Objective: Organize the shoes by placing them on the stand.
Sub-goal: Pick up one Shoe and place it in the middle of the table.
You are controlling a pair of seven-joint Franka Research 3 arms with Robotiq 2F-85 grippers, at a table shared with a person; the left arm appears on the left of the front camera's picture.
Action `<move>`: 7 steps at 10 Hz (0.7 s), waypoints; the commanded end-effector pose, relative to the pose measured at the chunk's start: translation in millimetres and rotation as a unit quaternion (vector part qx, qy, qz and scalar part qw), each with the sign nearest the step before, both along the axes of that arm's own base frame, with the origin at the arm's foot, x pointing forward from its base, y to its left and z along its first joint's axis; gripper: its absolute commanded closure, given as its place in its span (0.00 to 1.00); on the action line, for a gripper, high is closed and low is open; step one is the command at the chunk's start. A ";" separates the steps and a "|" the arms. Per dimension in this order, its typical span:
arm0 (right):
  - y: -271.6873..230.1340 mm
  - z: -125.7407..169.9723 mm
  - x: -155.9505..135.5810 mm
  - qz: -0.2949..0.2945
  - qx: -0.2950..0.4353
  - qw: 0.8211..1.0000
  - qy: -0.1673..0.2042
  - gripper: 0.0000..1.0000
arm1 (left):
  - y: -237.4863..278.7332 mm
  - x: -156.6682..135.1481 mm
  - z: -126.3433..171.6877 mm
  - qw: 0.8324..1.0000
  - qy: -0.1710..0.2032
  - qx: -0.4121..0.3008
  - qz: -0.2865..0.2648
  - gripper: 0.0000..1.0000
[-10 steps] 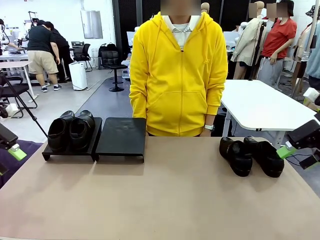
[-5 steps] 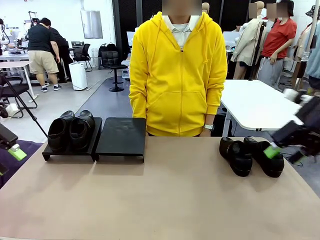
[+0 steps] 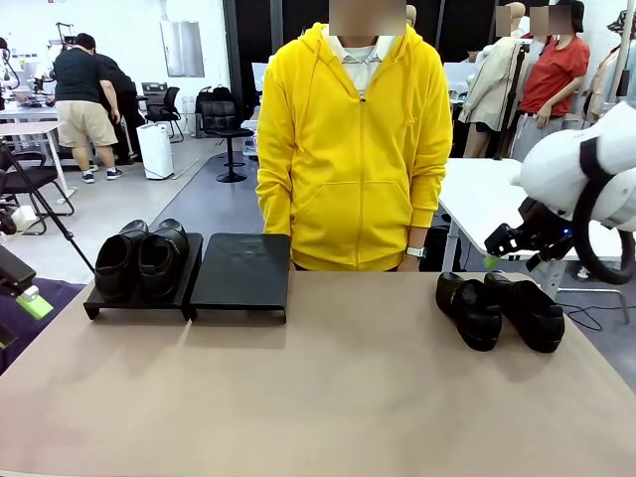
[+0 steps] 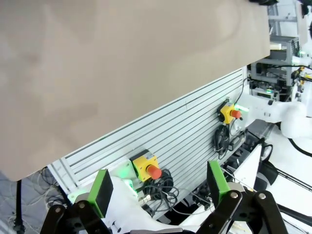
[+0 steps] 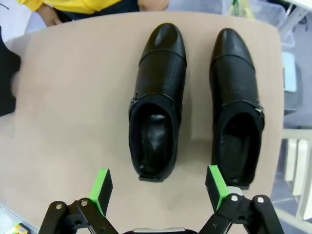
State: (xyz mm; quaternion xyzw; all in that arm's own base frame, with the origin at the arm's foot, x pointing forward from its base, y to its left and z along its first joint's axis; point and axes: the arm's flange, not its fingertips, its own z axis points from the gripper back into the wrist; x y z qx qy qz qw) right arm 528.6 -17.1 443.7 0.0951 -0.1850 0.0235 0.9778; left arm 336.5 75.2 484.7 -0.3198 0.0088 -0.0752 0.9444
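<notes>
On the right part of the worktop (image 3: 318, 397), near its far edge, two loose shoes are set side by side, close but apart: an inner shoe (image 5: 158, 97) and an outer shoe (image 5: 237, 107). Their long axes are seen to run parallel, toes toward the person (image 3: 353, 149), heels toward the robot's side. The right tool (image 5: 158, 187) is held above them, looking down, with its jaws spread wide and nothing gripped. The inner shoe's heel opening lies just ahead of the gap between the green pads (image 5: 102, 185), and the line from pad to pad is laid across the shoe's width. A straight descent is therefore judged enough to bracket it at the heel. The outer shoe lies ahead of the other pad and could be struck if the drop is made off-centre. Well to the left, the stand (image 3: 238, 293) is placed at the far edge: its left tray (image 3: 99, 301) is filled by a pair (image 3: 139, 260), and its right tray (image 3: 240, 263) is bare. The left tool (image 4: 159, 187), also wide and empty, is parked off the worktop's left edge, so the right arm is judged the nearer.
</notes>
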 end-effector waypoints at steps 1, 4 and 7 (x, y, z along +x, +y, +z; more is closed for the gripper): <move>-0.3 13.6 -10.6 0.001 0.001 1.000 -0.003 0.00 | -0.1 0.3 1.7 1.000 0.004 -0.001 0.004 0.00; 0.8 1.3 -1.3 0.001 0.001 1.000 0.001 0.00 | -0.1 0.3 1.7 1.000 0.004 -0.001 0.004 0.00; 6.9 -11.6 45.8 0.010 -0.033 0.992 0.124 0.00 | -0.1 0.3 1.7 1.000 0.004 -0.001 0.004 0.00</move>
